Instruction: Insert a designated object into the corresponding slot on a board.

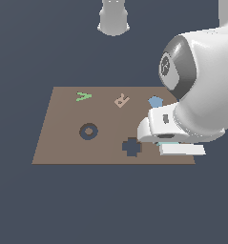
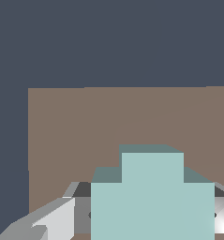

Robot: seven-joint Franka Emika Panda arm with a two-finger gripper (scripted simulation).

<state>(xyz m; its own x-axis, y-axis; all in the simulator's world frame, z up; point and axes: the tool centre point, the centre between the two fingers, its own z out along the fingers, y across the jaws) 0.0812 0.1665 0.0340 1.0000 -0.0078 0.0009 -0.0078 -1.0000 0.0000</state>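
Note:
In the wrist view the pale teal cross (image 2: pixel 153 197) fills the space between my gripper's (image 2: pixel 151 222) two grey fingers (image 2: pixel 52 220), which press against its sides. In the exterior view my gripper (image 1: pixel 165 143) is low over the brown board's (image 1: pixel 63 143) front corner on the exterior view's right. Only a sliver of the cross (image 1: pixel 161 143) shows under the hand. The dark navy plus-shaped slot (image 1: pixel 131 147) lies on the board just to the exterior view's left of the gripper and is uncovered. One finger is visible below the hand in the exterior view.
On the board are a dark ring-shaped cutout (image 1: pixel 88 131), a green shape (image 1: pixel 83 96), a tan R-shaped piece (image 1: pixel 121 100) and a blue pentagon (image 1: pixel 155 101). The arm's base (image 1: pixel 113 19) stands beyond the board. The wrist view shows bare board (image 2: pixel 85 131) and its edge.

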